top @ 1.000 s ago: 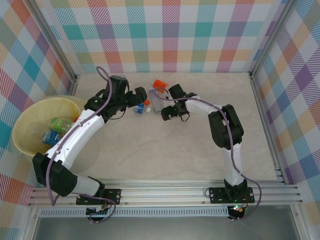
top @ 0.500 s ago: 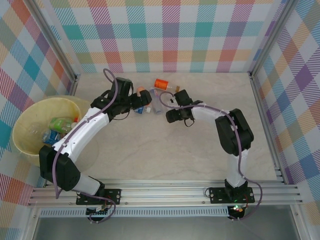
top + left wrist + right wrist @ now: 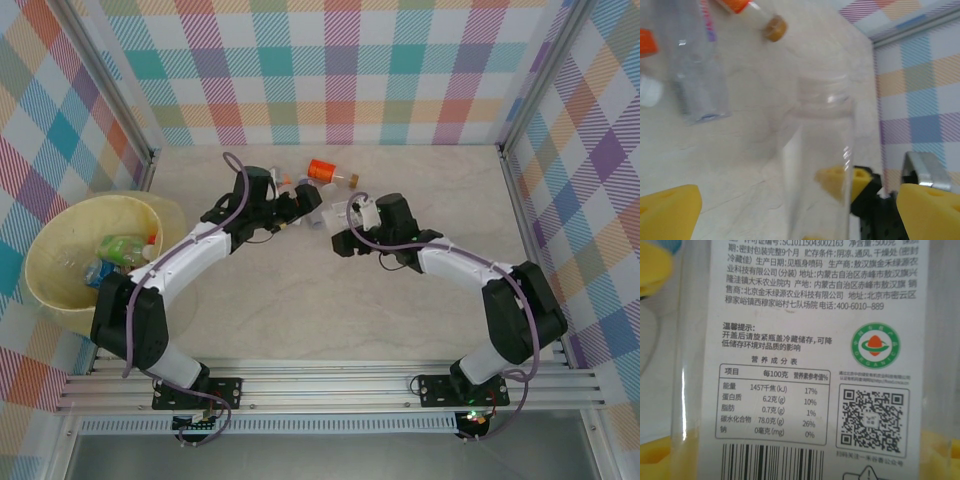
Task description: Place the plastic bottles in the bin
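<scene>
Two grippers, several bottles.
Right gripper (image 3: pixel 345 225) clamps a white-labelled plastic bottle (image 3: pixel 805 365); left gripper (image 3: pixel 305 205) yellow fingers (image 3: pixel 670 210) stand wide apart, flanking an uncapped clear plastic bottle (image 3: pixel 817 165).

Pastel plaid walls (image 3: pixel 340 60), beige marbled table (image 3: pixel 300 300), alu rail (image 3: pixel 330 385)

The see-through bottle (image 3: pixel 820 165) is clear plastic, smooth and shiny. The yellow pads (image 3: pixel 667 212) look soft and dull, like foam. The labelled bottle (image 3: pixel 805 365) has a smooth white skin with a slight shine; I cannot tell if it is paper or plastic. The bin (image 3: pixel 70 225) is pale yellow plastic. The table (image 3: pixel 330 310) looks smooth and dull, like pale stone. The rail (image 3: pixel 330 385) is ridged silver metal.
</scene>
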### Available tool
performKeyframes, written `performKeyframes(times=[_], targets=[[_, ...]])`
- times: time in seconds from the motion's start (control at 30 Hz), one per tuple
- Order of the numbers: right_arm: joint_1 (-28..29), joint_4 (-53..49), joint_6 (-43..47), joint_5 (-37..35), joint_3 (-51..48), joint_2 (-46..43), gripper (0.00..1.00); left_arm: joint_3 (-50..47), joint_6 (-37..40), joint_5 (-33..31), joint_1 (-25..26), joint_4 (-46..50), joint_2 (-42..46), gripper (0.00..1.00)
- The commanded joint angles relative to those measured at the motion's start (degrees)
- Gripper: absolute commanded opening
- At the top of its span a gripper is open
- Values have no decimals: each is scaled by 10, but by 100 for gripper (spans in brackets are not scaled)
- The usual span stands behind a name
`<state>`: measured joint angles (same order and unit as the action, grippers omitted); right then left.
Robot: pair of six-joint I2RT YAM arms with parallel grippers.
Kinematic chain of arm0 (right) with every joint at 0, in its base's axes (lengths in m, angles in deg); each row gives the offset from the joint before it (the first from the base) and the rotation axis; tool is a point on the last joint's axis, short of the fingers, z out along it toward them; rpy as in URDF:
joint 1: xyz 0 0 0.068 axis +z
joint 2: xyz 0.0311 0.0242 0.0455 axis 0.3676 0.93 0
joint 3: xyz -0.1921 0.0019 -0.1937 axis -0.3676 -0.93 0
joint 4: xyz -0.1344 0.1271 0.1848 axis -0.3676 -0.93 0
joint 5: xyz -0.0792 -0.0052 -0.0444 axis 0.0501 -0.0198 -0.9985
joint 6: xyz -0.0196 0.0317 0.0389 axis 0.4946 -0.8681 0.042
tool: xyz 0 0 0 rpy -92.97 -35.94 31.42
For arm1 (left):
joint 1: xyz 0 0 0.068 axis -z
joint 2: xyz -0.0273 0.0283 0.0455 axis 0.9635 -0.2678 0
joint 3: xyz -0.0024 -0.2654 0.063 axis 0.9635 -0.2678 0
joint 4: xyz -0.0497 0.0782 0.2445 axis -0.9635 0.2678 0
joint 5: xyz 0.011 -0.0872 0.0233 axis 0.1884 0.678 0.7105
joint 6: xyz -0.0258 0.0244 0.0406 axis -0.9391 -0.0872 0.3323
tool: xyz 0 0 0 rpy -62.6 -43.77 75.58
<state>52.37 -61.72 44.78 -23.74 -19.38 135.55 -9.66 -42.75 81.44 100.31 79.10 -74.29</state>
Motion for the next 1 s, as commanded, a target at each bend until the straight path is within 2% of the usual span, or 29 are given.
performKeyframes(times=[0.0, 0.1, 0.33, 0.6, 0.73, 0.87, 0.97], targets=[[5, 56, -14, 84, -5, -21, 71, -19, -20, 58, 9, -98, -17, 100], [12, 63, -12, 106, -2, -23, 71, -24, -24, 41, 10, -95, -26, 100], [21, 70, -14, 111, 3, -17, 71, -30, -28, 64, 14, -129, -35, 99], [23, 75, -26, 123, 14, -16, 71, -32, -27, 61, 20, -116, -38, 86], [22, 75, -29, 133, 21, -13, 72, -29, -23, 58, 21, -104, -39, 75], [22, 71, -26, 139, 26, -15, 72, -25, -17, 49, 21, -89, -38, 60], [23, 54, -11, 146, 29, -20, 78, -17, -4, 32, 21, -62, -31, 51]])
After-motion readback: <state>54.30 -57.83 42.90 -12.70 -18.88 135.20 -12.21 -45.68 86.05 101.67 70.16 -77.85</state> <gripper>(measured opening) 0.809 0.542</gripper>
